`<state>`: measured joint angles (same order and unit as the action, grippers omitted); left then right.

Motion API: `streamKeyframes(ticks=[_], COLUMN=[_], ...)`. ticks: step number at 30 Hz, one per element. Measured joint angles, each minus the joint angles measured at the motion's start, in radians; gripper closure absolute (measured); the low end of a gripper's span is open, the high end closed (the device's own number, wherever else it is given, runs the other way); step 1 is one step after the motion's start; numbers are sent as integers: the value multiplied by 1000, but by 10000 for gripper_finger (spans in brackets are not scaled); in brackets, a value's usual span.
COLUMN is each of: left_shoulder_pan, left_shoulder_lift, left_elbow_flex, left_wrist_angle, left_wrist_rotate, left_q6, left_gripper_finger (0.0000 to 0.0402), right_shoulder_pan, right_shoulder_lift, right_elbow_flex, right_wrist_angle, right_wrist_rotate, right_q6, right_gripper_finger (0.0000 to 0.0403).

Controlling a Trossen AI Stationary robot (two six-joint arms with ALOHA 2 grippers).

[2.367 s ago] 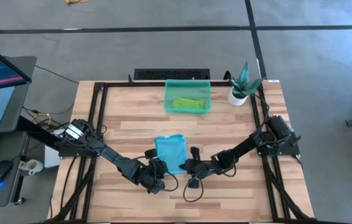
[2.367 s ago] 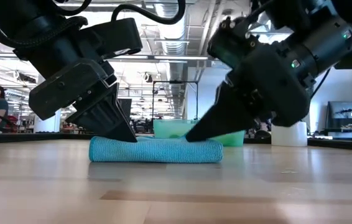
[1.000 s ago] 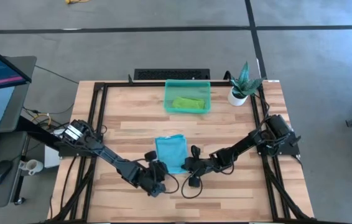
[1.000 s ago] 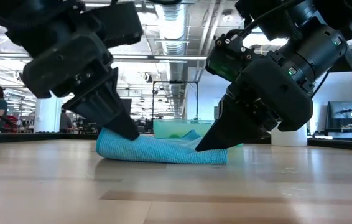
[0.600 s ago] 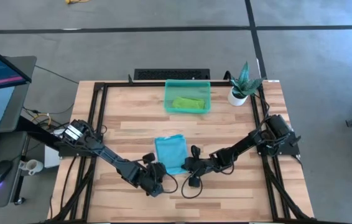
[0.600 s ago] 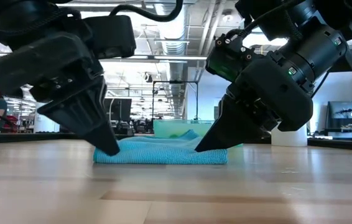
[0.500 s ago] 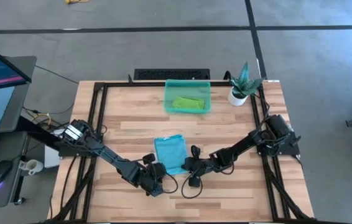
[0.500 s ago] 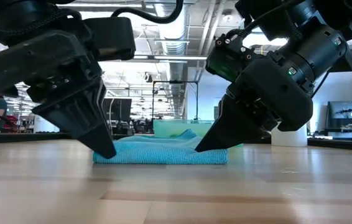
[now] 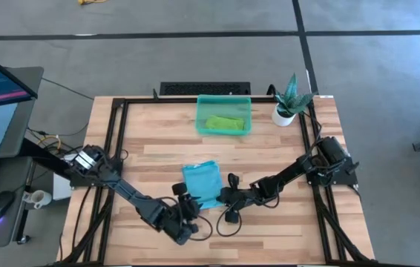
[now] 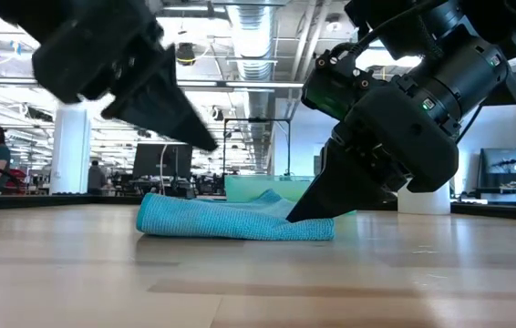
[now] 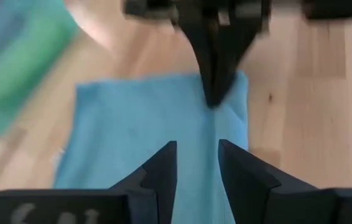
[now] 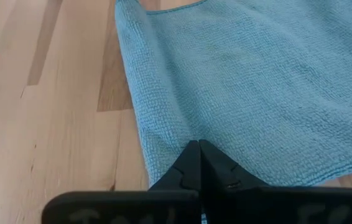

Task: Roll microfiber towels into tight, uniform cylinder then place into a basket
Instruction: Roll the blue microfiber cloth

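The light turquoise towel lies on the table's near middle; it also shows in the low view. My right gripper is shut on its right edge, as the right wrist view shows. My left gripper hovers open and empty above the towel's near left side; in the low view it is raised well above the cloth. The lime green towel lies bunched inside the teal basket at the far middle. My right gripper pinches the turquoise towel's right edge between its two shut fingers, close to the near right corner. The fingers slant down from the table's right side. The towel lies on the table, slack; one layer or several, I cannot tell.
A small white pot with a green plant stands at the far right, beside the basket. A black frame rail runs around the tabletop. Bare wood lies between the towel and the basket.
My left gripper has left the towel's left end, risen well above it and drawn back toward the table's near edge. The towel's left end, lifted a second ago, lies back down on the table. My right gripper has kept its hold.
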<state>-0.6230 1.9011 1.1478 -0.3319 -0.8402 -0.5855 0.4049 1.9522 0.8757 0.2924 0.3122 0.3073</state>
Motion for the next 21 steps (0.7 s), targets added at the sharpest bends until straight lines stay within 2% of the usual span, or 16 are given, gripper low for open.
streamKeyframes(ticks=[2, 6, 10, 17, 21], left_shoulder_pan=[-6, 9, 38, 76, 83], left_shoulder_lift=[0, 0, 0, 0, -3], left_elbow_flex=[2, -24, -76, -189, -199], left_wrist_angle=[1, 6, 33, 240, 243], left_wrist_rotate=[-54, -41, 34, 216, 289], left_q6=[-4, -31, -74, -18, -2], left_gripper_finger=[295, 299, 300, 300, 300], right_shoulder_pan=[0, 0, 0, -1, -1], right_shoulder_lift=[0, 0, 0, 0, 0], right_elbow_flex=[0, 0, 0, 0, 0], right_wrist_angle=[0, 0, 0, 0, 0], right_wrist_rotate=[0, 0, 0, 0, 0], right_q6=[0, 0, 0, 0, 0], right_gripper_finger=[388, 389, 387, 389, 386])
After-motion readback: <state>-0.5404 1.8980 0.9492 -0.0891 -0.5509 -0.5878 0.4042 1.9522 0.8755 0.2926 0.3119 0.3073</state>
